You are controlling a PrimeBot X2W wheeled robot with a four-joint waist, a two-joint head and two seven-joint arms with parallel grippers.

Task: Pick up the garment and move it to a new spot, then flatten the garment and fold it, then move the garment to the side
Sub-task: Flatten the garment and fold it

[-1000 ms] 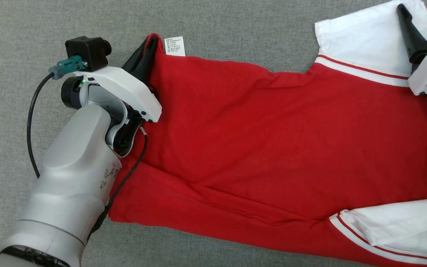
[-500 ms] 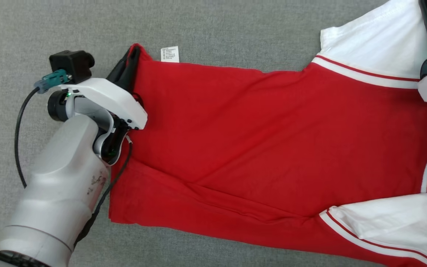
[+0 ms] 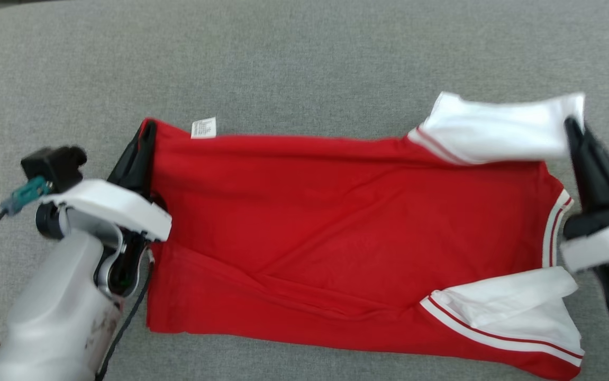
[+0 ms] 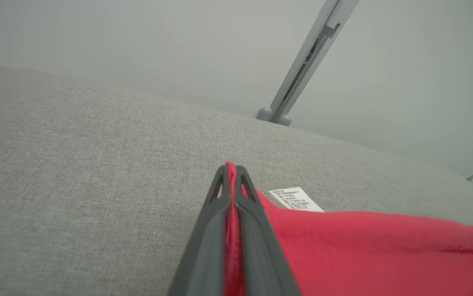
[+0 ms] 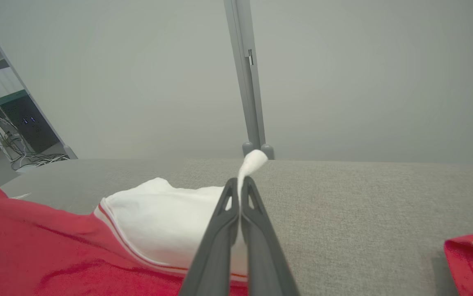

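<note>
Grey cushion point(image 3: 304, 63) bears the garment point(image 3: 336, 222). Left gripper point(image 3: 147, 129) pinches its hem point(image 3: 152, 307), right gripper point(image 3: 571, 126) its sleeve point(image 3: 494, 132), presumably folding it over.

Dark-fingered end effector point(image 3: 145, 132), silver-grey forearm point(image 3: 55, 312)

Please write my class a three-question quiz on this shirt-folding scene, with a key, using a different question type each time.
1. True or false: the left gripper is shut on a red corner of the garment.
2. Pick one: the right gripper pinches A) the white sleeve, B) the red hem, C) the neck band.
3. Fill in: the white label lies nearest the ___ gripper.

Key: 1 true; 2 A; 3 left.
</note>
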